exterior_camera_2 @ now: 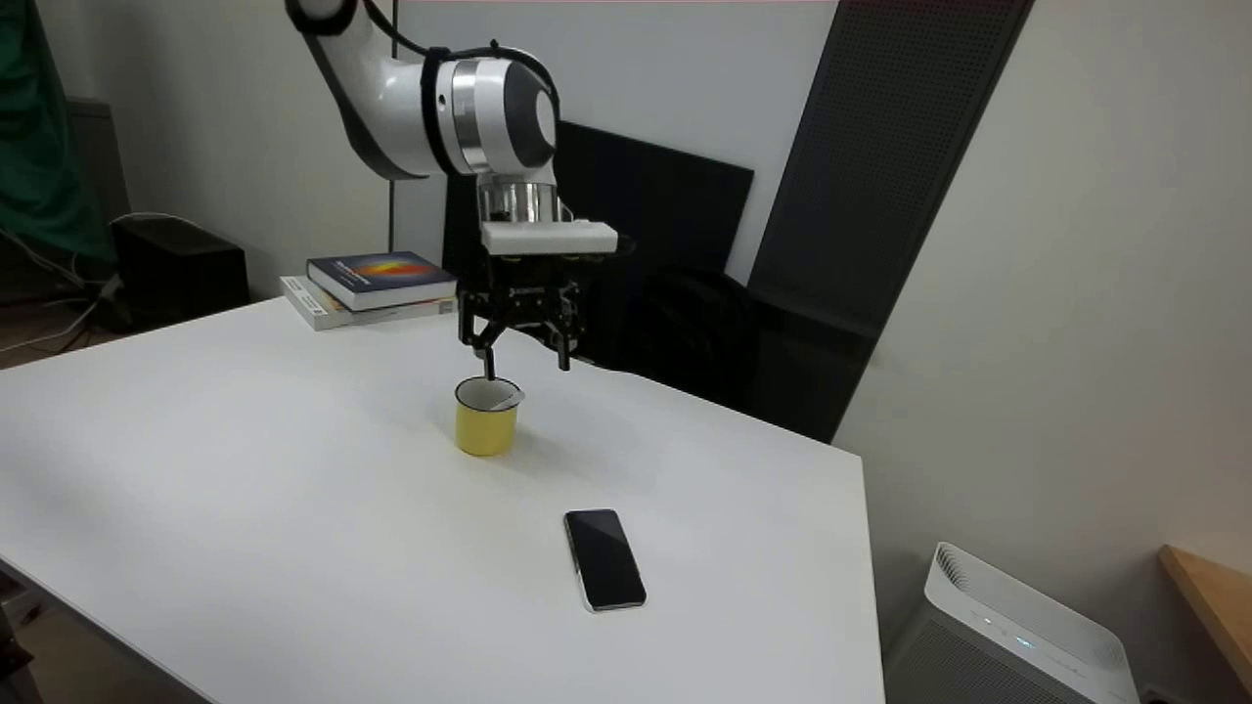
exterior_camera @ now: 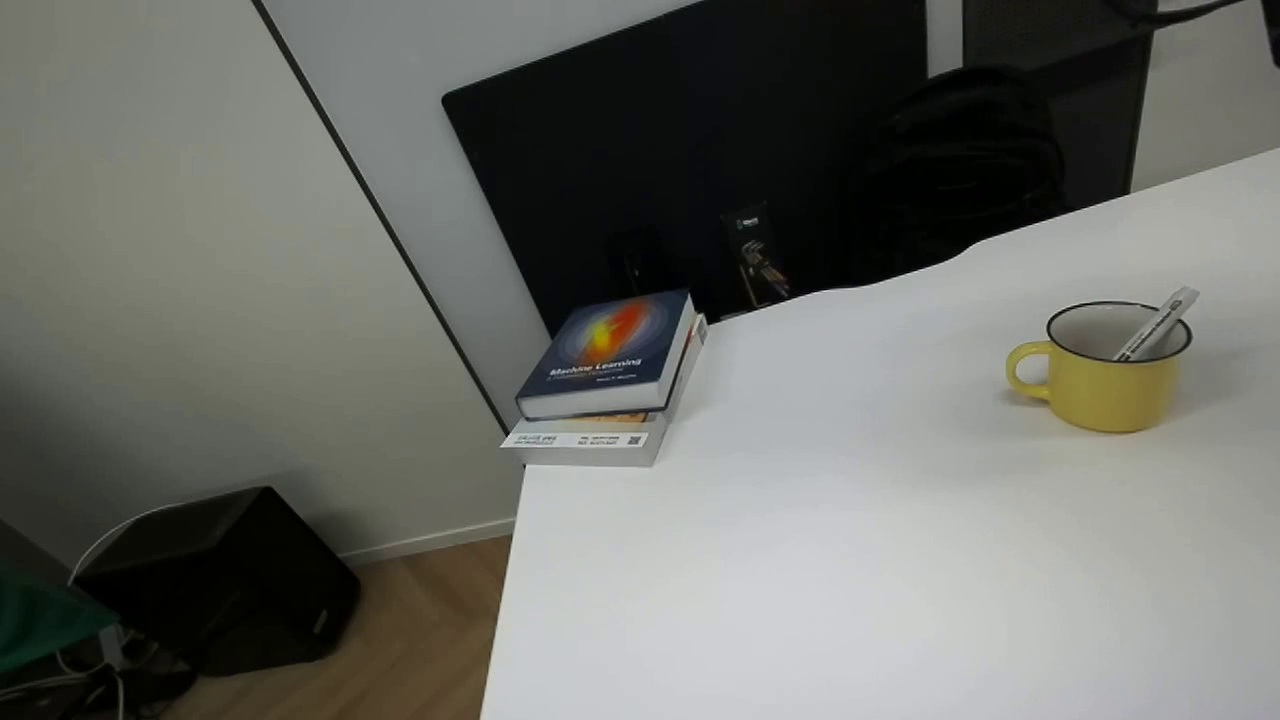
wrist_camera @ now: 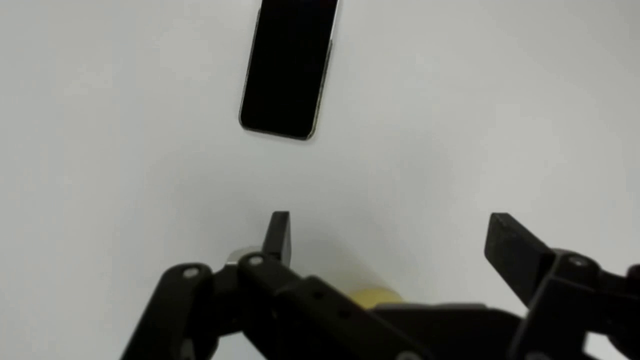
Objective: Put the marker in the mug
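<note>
The yellow mug (exterior_camera: 1110,395) stands upright on the white table; it also shows in an exterior view (exterior_camera_2: 484,433), and part of its yellow wall shows in the wrist view (wrist_camera: 372,297). The whitish marker (exterior_camera: 1160,322) leans inside the mug, its upper end sticking out over the rim; it also shows in an exterior view (exterior_camera_2: 507,400). Its lower end is hidden in the mug. My gripper (exterior_camera_2: 526,374) is open and empty above and behind the mug. In the wrist view its fingers (wrist_camera: 389,225) are wide apart with nothing between them.
A black phone (exterior_camera_2: 604,559) lies on the table and shows in the wrist view (wrist_camera: 287,70). Two stacked books (exterior_camera: 605,355) sit at the table's corner, also seen in an exterior view (exterior_camera_2: 381,279). A black backpack (exterior_camera: 965,165) stands behind the table edge.
</note>
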Robot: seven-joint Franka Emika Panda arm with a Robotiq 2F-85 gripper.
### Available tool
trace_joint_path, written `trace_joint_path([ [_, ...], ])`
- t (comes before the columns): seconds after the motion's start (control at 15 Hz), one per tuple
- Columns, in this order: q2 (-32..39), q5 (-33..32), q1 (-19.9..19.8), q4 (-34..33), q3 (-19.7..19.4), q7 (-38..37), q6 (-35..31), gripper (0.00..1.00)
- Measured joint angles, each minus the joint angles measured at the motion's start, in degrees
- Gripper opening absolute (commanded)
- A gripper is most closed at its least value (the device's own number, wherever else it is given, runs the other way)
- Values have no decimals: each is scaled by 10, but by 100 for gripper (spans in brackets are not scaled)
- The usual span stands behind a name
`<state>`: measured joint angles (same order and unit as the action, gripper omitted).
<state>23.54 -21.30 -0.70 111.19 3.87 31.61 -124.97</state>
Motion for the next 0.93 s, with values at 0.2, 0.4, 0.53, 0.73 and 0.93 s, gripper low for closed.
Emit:
trace_joint_path([
  [0.2,0,66,-16,4,-1,-13,-3,100],
  [0.4,0,129,-28,16,-1,-33,-20,100],
  [0.53,0,169,-33,27,-1,-48,-46,100],
  [0.73,1,206,-36,42,-1,-66,-82,100],
  [0.93,2,205,-36,42,-1,-65,-82,100],
])
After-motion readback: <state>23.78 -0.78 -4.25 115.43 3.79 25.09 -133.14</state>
